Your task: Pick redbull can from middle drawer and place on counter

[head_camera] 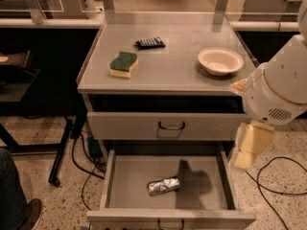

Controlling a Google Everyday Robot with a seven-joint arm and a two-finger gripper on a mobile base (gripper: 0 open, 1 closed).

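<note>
The redbull can (163,186), a crinkled shiny silver can, lies on its side on the floor of the open middle drawer (125,181), near the middle front. The counter (172,73) is the grey cabinet top above. My gripper (245,152) is the cream-coloured end of the white arm (276,97). It hangs at the right of the cabinet, just outside the drawer's right wall and above it, well to the right of the can. It holds nothing that I can see. The arm's shadow falls on the drawer floor next to the can.
The upper drawer (171,126) is closed. On the counter lie a green and yellow sponge (123,63), a flat dark blue packet (150,43) and a white bowl (220,60). Cables (273,186) run on the floor at the right. A person's shoe (29,214) is at the bottom left.
</note>
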